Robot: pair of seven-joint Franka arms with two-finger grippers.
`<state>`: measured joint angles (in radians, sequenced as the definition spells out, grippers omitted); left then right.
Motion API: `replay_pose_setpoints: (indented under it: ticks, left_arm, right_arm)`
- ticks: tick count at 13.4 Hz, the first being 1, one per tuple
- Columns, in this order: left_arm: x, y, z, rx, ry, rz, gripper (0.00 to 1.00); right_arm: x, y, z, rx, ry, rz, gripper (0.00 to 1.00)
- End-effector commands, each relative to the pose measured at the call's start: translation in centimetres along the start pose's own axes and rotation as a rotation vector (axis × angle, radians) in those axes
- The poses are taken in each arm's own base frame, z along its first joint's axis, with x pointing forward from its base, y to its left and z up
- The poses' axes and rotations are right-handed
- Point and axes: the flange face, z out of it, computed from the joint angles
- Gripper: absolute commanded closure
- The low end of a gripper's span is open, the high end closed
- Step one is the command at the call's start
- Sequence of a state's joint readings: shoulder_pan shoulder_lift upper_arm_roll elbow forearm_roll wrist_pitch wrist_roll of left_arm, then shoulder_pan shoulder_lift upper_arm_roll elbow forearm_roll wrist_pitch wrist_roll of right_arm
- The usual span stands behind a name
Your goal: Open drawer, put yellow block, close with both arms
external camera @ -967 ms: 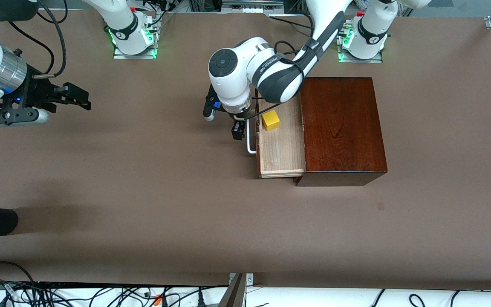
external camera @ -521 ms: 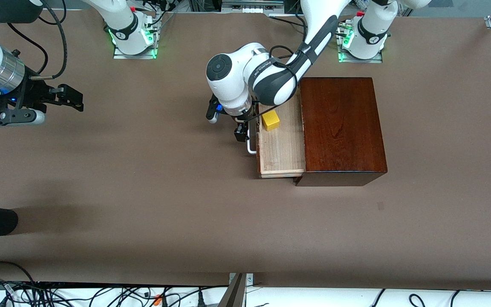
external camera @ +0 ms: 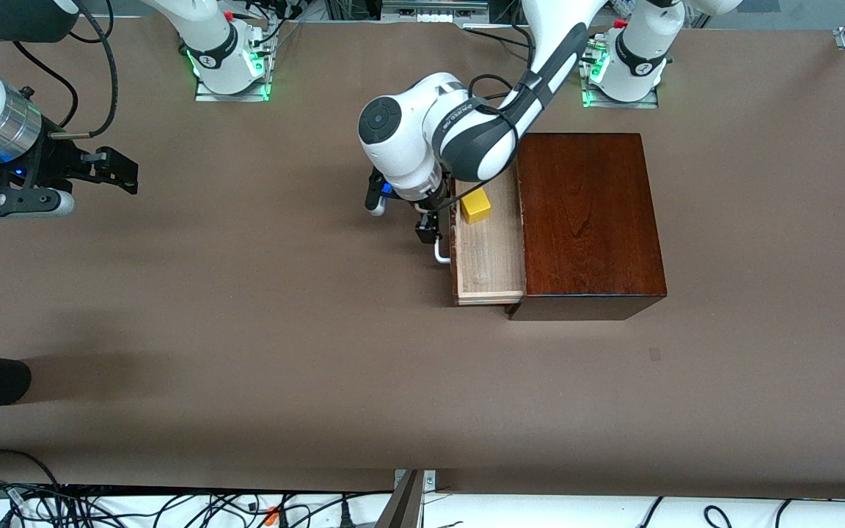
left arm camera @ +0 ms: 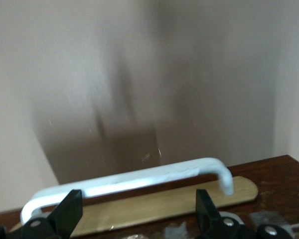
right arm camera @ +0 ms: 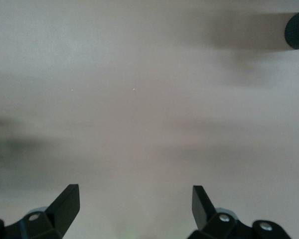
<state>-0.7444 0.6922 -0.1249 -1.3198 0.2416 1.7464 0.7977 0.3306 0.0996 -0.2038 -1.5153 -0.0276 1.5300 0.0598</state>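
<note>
The left gripper (external camera: 428, 233), jaws open, sits against the handle (left arm camera: 139, 180) of the half-open drawer (external camera: 488, 253), its bar lying across them, while the right gripper (external camera: 120, 167) waits open-jawed well apart.

Block in the half-open drawer

You see the drawer (external camera: 488, 249), a pale wood tray with a dark reddish front and a white bar handle (left arm camera: 134, 181), standing partly out of its glossy mahogany box (external camera: 590, 220) toward the right arm's end of the desk. Your yellow block (external camera: 476, 205), a small bright cube, sits upright on the tray floor in the part farther from the front camera, just inside the drawer's front.
</note>
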Motion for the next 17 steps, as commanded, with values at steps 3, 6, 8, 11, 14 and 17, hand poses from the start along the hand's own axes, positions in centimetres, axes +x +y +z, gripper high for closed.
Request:
replay_pose_setpoints:
  ticks: [3,6,8,11,14,17]
  left_arm:
    - [-4.8,0.1,1.6,-0.024,-0.127,0.0,0.0]
    - [-7.5,-1.3,2.3,-0.047,-0.141,-0.039,0.0]
    - [-8.4,-0.6,3.7,-0.073,-0.161,-0.038,0.0]
    - [-10.5,-0.2,4.5,-0.102,-0.18,-0.052,0.0]
    - [-13.0,-0.2,4.9,-0.123,-0.187,-0.068,0.0]
    - [-12.9,-0.7,4.1,-0.105,-0.167,-0.074,0.0]
  right_arm:
    - [0.2,-0.2,-0.6,-0.015,0.012,-0.007,0.0]
    - [0.4,-0.3,-0.7,-0.012,0.026,-0.01,0.0]
    - [0.4,-0.3,-0.7,-0.012,0.026,-0.01,0.0]
    - [0.4,-0.3,-0.7,-0.014,0.026,-0.01,0.0]
    - [0.4,-0.3,-0.7,-0.014,0.026,-0.01,0.0]
    - [0.4,-0.3,-0.7,-0.012,0.026,-0.01,0.0]
